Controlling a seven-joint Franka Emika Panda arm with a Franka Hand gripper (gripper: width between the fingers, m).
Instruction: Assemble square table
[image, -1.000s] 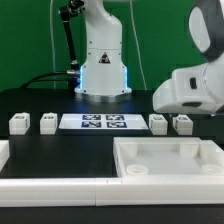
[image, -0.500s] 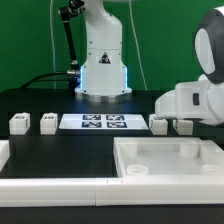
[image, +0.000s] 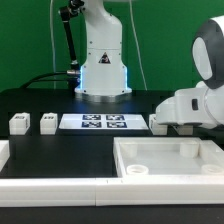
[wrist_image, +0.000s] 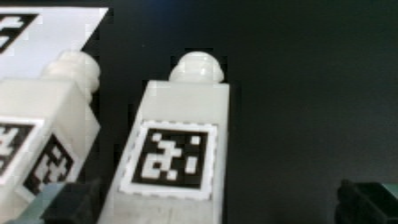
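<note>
My fingers (wrist_image: 370, 198) are spread wide and empty, straddling one leg (wrist_image: 178, 140) on the black tabletop (wrist_image: 302, 80). A second leg (wrist_image: 45, 120) sits just beside it (narrow gap between).

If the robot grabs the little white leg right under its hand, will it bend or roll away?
Probably neither. The leg looks like hard, blocky plastic, so it should stay stiff. Its flat sides likely stop rolling. Smooth plastic might slip a little.
</note>
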